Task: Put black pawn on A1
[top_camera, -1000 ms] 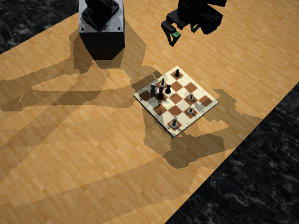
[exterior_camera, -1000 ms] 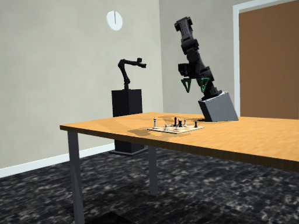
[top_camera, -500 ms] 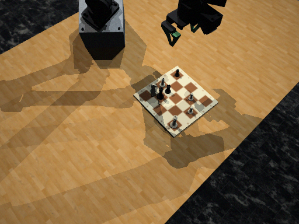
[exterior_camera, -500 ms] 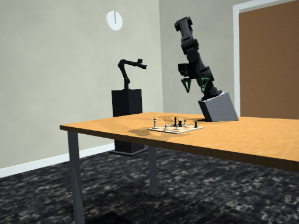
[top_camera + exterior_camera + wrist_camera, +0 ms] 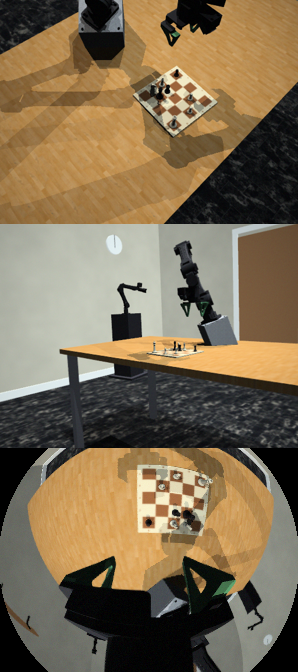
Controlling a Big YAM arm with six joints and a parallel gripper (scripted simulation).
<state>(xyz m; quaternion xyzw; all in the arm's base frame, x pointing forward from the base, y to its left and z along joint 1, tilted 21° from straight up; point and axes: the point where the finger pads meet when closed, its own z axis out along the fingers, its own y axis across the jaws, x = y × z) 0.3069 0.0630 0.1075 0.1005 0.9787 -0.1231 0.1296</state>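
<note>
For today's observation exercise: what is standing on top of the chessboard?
Eight upright pieces stand on the chessboard: four dark, including a lone one at the far corner, and four light, including a tall one at the near corner. The clustered dark pieces overlap, hiding their bases.
</note>
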